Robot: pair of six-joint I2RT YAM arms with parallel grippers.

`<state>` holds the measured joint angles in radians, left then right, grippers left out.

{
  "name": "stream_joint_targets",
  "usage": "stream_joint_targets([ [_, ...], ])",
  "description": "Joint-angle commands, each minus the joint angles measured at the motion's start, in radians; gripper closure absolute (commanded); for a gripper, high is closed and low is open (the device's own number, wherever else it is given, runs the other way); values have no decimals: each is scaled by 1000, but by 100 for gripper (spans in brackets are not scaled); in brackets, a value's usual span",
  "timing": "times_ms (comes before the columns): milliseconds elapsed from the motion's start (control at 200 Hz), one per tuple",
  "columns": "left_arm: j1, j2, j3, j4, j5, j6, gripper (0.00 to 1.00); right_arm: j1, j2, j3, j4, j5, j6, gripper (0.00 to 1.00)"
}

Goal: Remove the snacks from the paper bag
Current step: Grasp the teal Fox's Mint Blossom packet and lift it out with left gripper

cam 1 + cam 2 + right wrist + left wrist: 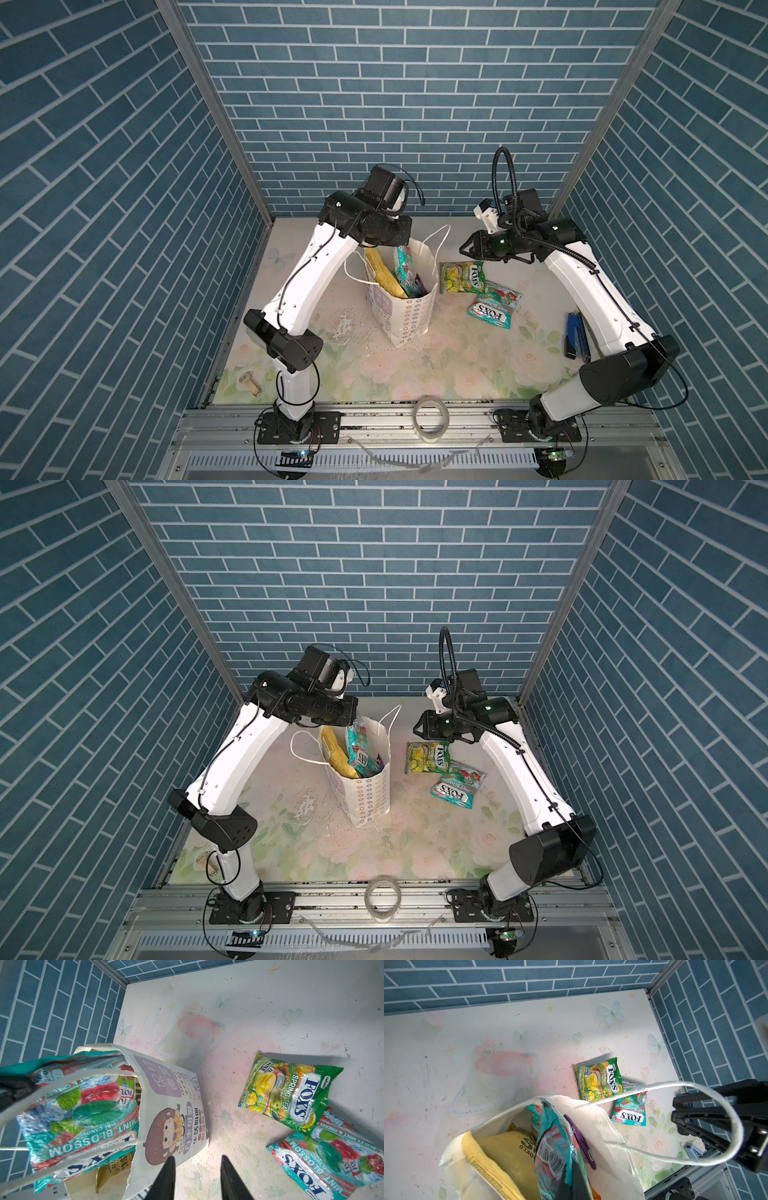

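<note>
Now, mid-table: paper bag [411, 320] upright, chips bag [382, 270] inside. Toward right edge: yellow-green packet [461, 277] and mint packet [492, 309] out. Farther back: left gripper [572, 1180] clamped on teal packet [556, 1142] at bag mouth, right gripper [197, 1158] parted, empty. Risks tipping bag by catching rim or string handle [716, 1095].

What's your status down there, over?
Left hand shut on teal packet at paper bag mouth. Right hand open, empty. Yellow-green packet, second teal packet out on table; chips bag, purple packet inside. String handle near right hand.

Blue brick walls [415, 104], pale floral tabletop [457, 365]
</note>
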<state>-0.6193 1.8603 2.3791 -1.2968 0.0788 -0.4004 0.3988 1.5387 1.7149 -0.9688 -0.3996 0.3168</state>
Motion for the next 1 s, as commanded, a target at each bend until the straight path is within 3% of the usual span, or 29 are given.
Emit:
stream_joint_targets([
  [0, 11, -45, 42, 1, -30, 26, 100, 12, -23, -4, -5, 21, 7, 63],
  [490, 141, -124, 105, 24, 52, 36, 100, 36, -12, 19, -11, 42, 9, 63],
  [995, 325, -257, 36, 97, -14, 91, 99, 41, -4, 23, -7, 45, 10, 63],
])
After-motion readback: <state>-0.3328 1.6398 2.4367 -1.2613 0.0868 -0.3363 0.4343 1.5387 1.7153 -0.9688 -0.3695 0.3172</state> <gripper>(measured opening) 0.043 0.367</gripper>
